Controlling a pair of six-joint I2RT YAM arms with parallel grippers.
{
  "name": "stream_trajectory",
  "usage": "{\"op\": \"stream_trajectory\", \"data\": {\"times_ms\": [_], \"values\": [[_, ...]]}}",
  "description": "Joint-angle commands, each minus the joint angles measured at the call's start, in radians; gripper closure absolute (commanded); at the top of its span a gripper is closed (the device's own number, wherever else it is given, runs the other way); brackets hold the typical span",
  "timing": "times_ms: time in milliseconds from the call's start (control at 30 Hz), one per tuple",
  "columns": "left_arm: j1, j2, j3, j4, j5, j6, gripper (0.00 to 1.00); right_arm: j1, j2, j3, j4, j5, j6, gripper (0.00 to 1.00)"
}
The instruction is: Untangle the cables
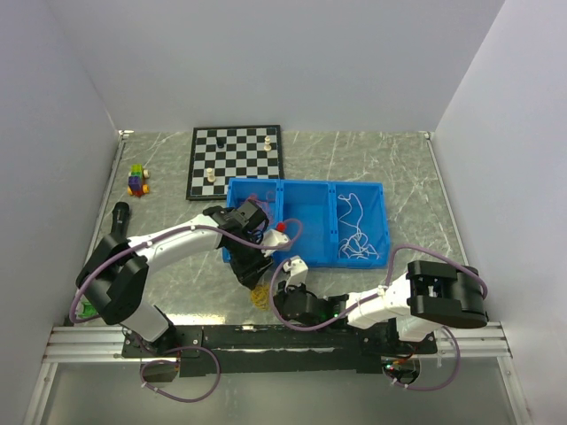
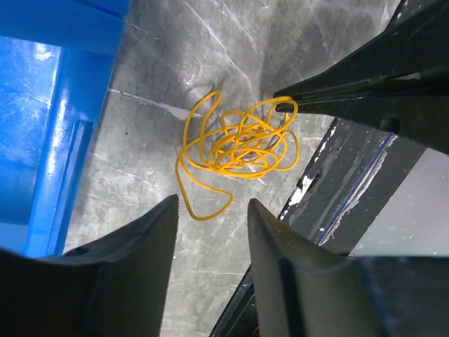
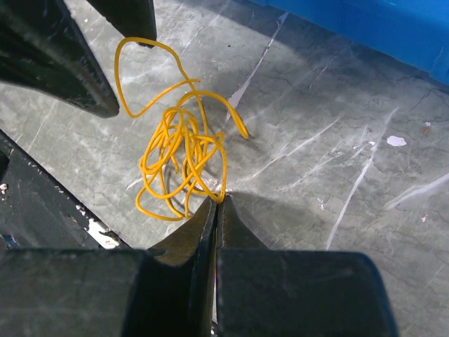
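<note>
A tangled yellow-orange cable [image 1: 259,297] lies on the grey table in front of the blue bin. It shows as a loose knot of loops in the left wrist view [image 2: 238,144] and in the right wrist view [image 3: 179,151]. My right gripper [image 3: 219,201] is shut, with one loop of the cable pinched at its tips; it shows in the top view [image 1: 276,301] too. My left gripper [image 2: 210,209] is open and empty, just above the tangle's other side, and it also shows from above [image 1: 251,273]. A thin white cable [image 1: 357,239] lies in the bin's right compartment.
The blue bin [image 1: 306,181] stands just beyond the tangle; its wall also shows in both wrist views [image 2: 42,140] [image 3: 393,28]. A chessboard [image 1: 235,162] with a few pieces lies at the back. Toy bricks [image 1: 137,181] sit at the far left. The black base rail [image 1: 292,336] runs close in front of the cable.
</note>
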Motion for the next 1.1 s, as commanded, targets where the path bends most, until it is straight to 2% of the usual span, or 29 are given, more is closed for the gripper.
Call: {"op": "stream_trajectory", "data": {"times_ms": [0,133,200,400,433,600,833,1067], "values": [[-0.007,-0.028,0.016,-0.009,0.006,-0.007,0.48,0.011,-0.026,-0.003,0.028,0.024,0.001,1.00],[-0.005,-0.005,0.000,0.020,-0.011,-0.013,0.53,0.011,-0.030,-0.006,0.028,0.026,0.001,1.00],[-0.005,0.011,-0.004,0.031,-0.020,-0.016,0.60,0.011,-0.035,-0.009,0.028,0.027,0.007,1.00],[-0.005,0.051,-0.003,0.065,-0.067,-0.042,0.96,0.013,-0.038,-0.010,0.027,0.029,0.005,1.00],[-0.007,0.049,0.002,0.055,-0.075,-0.041,0.99,0.014,-0.043,-0.010,0.022,0.032,0.005,1.00],[-0.005,-0.044,0.046,-0.043,-0.100,-0.007,0.99,0.014,-0.079,-0.032,-0.010,0.050,0.027,1.00],[-0.003,-0.268,0.149,-0.254,-0.136,0.065,0.99,0.014,-0.190,-0.088,-0.071,0.087,0.071,1.00],[-0.005,-0.396,0.229,-0.442,-0.147,0.143,0.99,0.014,-0.247,-0.115,-0.163,0.112,0.122,1.00]]}}
